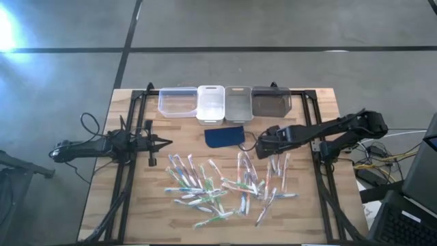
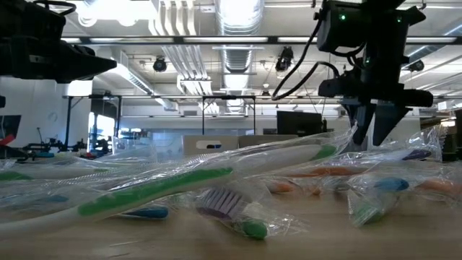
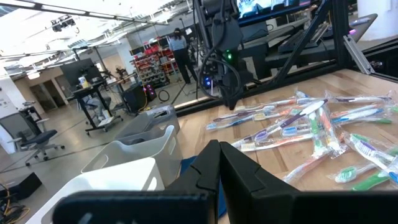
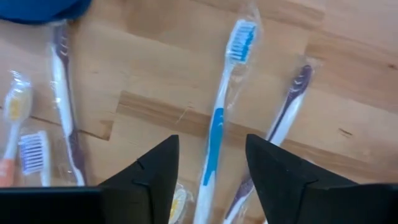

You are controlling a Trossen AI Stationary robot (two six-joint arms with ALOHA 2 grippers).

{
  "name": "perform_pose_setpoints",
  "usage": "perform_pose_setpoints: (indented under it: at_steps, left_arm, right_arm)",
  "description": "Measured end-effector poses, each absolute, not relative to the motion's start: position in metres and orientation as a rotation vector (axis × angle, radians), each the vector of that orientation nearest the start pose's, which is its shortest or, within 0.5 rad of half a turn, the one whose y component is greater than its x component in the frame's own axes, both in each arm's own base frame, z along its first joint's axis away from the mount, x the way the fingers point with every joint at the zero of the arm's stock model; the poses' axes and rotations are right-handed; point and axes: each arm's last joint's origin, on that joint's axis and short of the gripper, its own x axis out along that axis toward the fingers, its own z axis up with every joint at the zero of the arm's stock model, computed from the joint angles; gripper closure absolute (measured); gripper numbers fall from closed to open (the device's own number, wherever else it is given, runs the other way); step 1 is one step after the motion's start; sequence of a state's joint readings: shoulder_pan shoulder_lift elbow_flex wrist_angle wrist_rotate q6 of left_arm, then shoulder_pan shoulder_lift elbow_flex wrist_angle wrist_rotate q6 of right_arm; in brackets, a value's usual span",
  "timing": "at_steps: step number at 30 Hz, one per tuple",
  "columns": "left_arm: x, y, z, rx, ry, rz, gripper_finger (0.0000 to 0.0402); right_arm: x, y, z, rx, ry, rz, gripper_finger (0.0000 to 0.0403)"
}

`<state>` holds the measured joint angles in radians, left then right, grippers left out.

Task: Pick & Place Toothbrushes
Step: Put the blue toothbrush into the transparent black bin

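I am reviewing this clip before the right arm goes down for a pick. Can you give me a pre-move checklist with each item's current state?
1. Right hand open: ok, its fingers stand apart.
2. Target lined up: ok, the blue toothbrush lies between the fingers in the right wrist view.
3. Right hand empty: ok, nothing shows between the fingers but the brush on the table below.
4. Neighbours clear of the fingers: not ok, a purple toothbrush lies close beside the target.
5. Bins ready: cannot tell, the four stand in a row at the table's far edge, but their contents do not show clearly.
6. Left hand out of the way: ok, shut and waiting over the table's left side.
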<state>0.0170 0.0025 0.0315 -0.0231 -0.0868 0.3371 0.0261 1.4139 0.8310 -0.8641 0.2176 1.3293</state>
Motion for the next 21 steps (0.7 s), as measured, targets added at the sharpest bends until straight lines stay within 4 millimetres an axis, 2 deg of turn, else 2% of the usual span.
perform_pose_setpoints:
  at_steps: [7,15,21]
  left_arm:
    - [0.096,0.004,0.172,0.337,0.012,0.105,0.0390]
    - [0.096,0.004,0.172,0.337,0.012,0.105,0.0390]
    - [0.096,0.004,0.172,0.337,0.012,0.104,0.0390]
  right_arm:
    - [0.226,0.000,0.171,0.933,1.063,-1.034,0.0209]
    - [0.226,0.000,0.164,0.931,1.061,-1.037,0.0233]
    - [0.230,0.000,0.147,0.893,1.124,-1.079,0.0250]
